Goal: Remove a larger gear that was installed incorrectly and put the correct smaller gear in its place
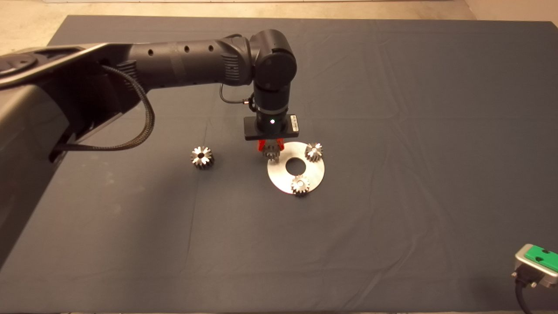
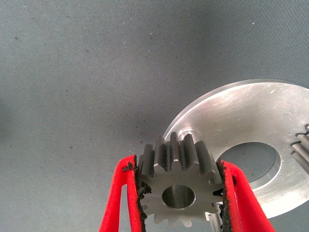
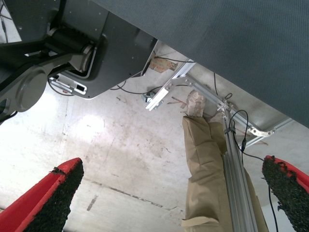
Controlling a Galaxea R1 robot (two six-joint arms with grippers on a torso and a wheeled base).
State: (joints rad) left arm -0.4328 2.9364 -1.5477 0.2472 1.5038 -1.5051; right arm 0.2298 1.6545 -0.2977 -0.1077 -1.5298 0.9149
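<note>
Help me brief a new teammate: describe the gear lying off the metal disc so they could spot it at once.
Start at the round metal disc in the middle of the dark mat, where the left gripper is shut on a gear. Look toward the left arm's side: one gear lies alone on the cloth. It is chunkier and coarser-toothed than those on the disc.

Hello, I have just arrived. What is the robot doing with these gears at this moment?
The left tool is shut on the smaller gear, holding it just over the edge of the round metal plate, near a bare upright pin on the plate. Two similar gears already sit on that plate. The larger gear lies apart on the dark mat, so it appears already removed. The right tool waits open at the mat's corner; its camera shows the floor and a person's leg.
</note>
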